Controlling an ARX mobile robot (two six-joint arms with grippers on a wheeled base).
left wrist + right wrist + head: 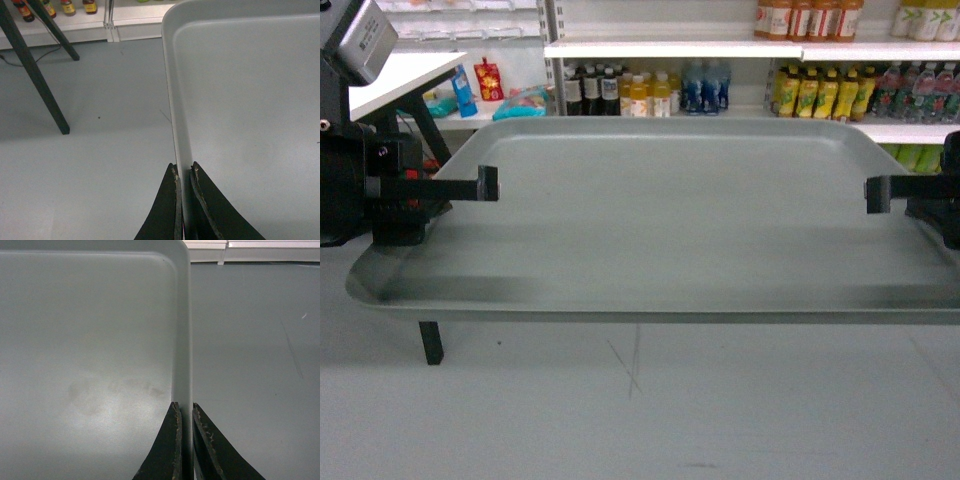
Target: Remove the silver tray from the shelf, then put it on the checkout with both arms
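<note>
The silver tray (pixel 670 220) hangs level in the air above the grey floor, held by both short sides. My left gripper (pixel 488 184) is shut on its left rim; in the left wrist view the two black fingers (pixel 183 170) pinch the raised rim of the tray (pixel 250 100). On the opposite side my right gripper (pixel 876 193) is shut on the right rim, and in the right wrist view its fingers (pixel 183 407) clamp the tray's edge (pixel 90 340). The tray's inside is bare. The white checkout (pixel 405 75) stands at the upper left. The shelf (pixel 670 48) runs behind the tray.
Rows of drink bottles (pixel 650 92) fill the store shelves behind. A dark slanted checkout leg (pixel 430 340) reaches the floor under the tray's left end, and two such legs (pixel 35 80) show in the left wrist view. Grey floor (pixel 640 410) lies below.
</note>
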